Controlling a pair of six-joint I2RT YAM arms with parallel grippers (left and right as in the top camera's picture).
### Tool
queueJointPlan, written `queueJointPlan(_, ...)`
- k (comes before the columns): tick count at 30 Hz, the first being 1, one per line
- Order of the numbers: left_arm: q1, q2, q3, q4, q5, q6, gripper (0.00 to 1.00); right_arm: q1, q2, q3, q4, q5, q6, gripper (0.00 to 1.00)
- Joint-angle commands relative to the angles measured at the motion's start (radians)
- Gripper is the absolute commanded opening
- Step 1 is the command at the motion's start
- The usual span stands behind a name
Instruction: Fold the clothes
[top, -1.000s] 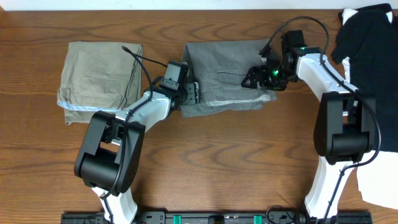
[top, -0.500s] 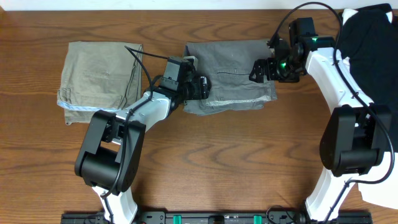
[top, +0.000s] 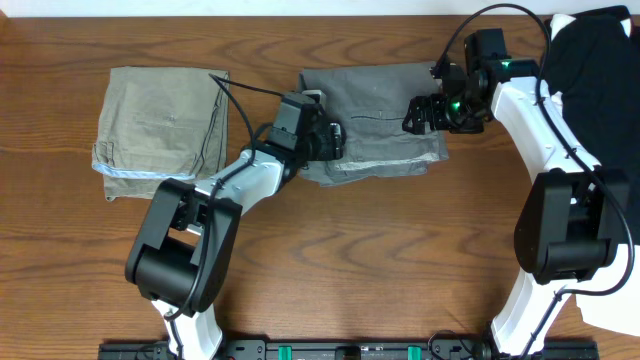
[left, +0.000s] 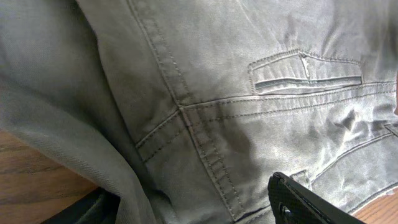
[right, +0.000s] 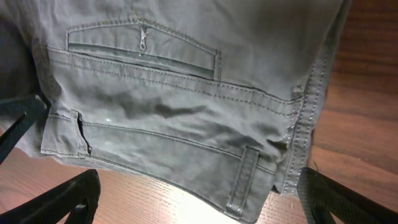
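**Right gripper lets go and backs off the grey shorts**

The right gripper (top: 425, 110) has its jaws wide apart. The wrist view shows its 2 black fingers (right: 62, 199) far out to either side, with nothing between them but the flat grey woven shorts (top: 375, 110) below. A second ago it sat lower over the right half of the garment. Now it has drawn back toward the far right corner, by the waistband and belt loop. That looks like a finished placement, with the fold on that side laid down and released.

The left gripper (top: 330, 140) also has its jaws apart. Pocket and seams run under them and no cloth is visibly pinched. It has slid from the left edge further onto the shorts, probably pressing or smoothing.

The right arm reaches in from the table's (top: 380, 250) right side, its forearm angled left and its wrist tipped down. The left arm stretches diagonally from its base, low over the cloth.

The grey shorts lie folded at top centre. The folded olive-khaki shorts with pale-blue lining (top: 160, 120) sit well apart at the left. A black garment (top: 595, 55) and a white garment (top: 610, 290) wait at the right edge, so there is more folding to come.
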Motion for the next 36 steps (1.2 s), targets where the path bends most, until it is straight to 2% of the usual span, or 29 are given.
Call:
queueJointPlan(1,-0.026,0.019,0.002,0.007,-0.078,-0.010,0.72,0.015,-0.005,-0.030,0.015,0.011,-0.015,0.99)
queueJointPlan(9,-0.045,0.019,0.002,0.012,-0.109,-0.010,0.73,0.035,-0.005,-0.161,0.138,-0.003,0.012,0.97)
queueJointPlan(15,-0.046,0.022,0.002,0.041,-0.109,-0.018,0.73,0.053,-0.005,-0.223,0.181,-0.027,0.016,0.82)
queueJointPlan(17,-0.046,0.031,0.002,0.056,-0.109,-0.038,0.73,0.059,-0.005,-0.238,0.188,-0.027,0.016,0.81)
queueJointPlan(21,-0.047,0.066,0.002,0.093,-0.108,-0.074,0.73,0.077,-0.005,-0.284,0.218,-0.027,0.023,0.80)
queueJointPlan(31,-0.047,0.128,0.002,0.131,-0.108,-0.077,0.73,0.098,-0.005,-0.305,0.232,-0.027,0.042,0.80)
queueJointPlan(33,-0.047,0.128,0.002,0.130,-0.108,-0.077,0.51,0.102,-0.005,-0.305,0.232,-0.027,0.042,0.80)
queueJointPlan(36,-0.047,0.128,0.002,0.115,-0.108,-0.077,0.30,0.105,-0.006,-0.304,0.232,-0.027,0.042,0.76)
